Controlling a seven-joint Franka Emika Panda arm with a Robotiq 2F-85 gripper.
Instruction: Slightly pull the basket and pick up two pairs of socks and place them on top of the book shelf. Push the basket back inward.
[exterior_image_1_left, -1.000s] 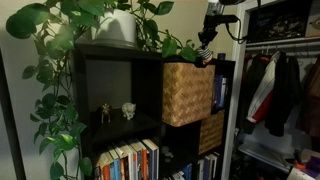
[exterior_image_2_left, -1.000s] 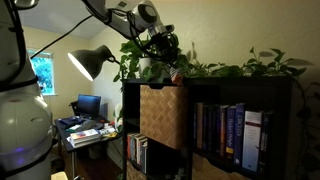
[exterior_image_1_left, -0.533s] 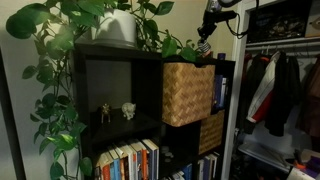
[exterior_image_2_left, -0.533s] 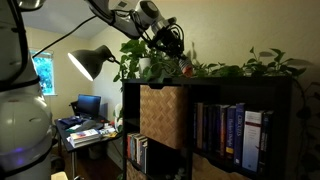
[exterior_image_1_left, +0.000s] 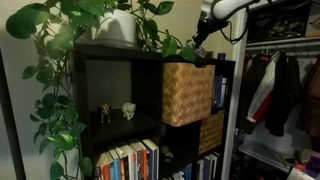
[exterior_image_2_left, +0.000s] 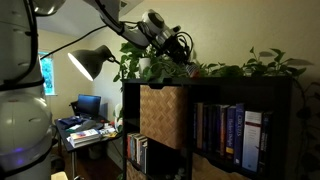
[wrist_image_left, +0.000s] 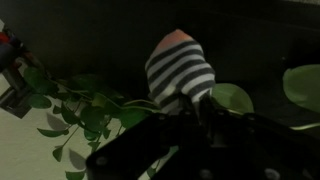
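Observation:
A black-and-white striped sock pair (wrist_image_left: 180, 68) with a pink toe fills the middle of the wrist view, and my gripper (wrist_image_left: 190, 106) is shut on its lower end. In both exterior views the gripper (exterior_image_1_left: 201, 40) (exterior_image_2_left: 181, 50) hangs above the top of the black-brown book shelf (exterior_image_1_left: 110, 72) (exterior_image_2_left: 240, 88), among plant leaves, over the basket's column. The light tan woven basket (exterior_image_1_left: 187, 92) (exterior_image_2_left: 163, 113) sits in an upper compartment, sticking out a little from the shelf front. Its inside is hidden.
A leafy plant (exterior_image_1_left: 55, 70) in a white pot (exterior_image_1_left: 118, 27) spreads over the shelf top (exterior_image_2_left: 250, 66). A darker woven basket (exterior_image_1_left: 210, 131) sits below. Books (exterior_image_1_left: 128, 160) (exterior_image_2_left: 230, 130) fill other compartments. A clothes rack (exterior_image_1_left: 280, 90) stands beside the shelf, a desk lamp (exterior_image_2_left: 90, 62) beyond it.
The gripper has moved sideways just above the shelf top, carrying the striped sock pair with it. The basket has not moved.

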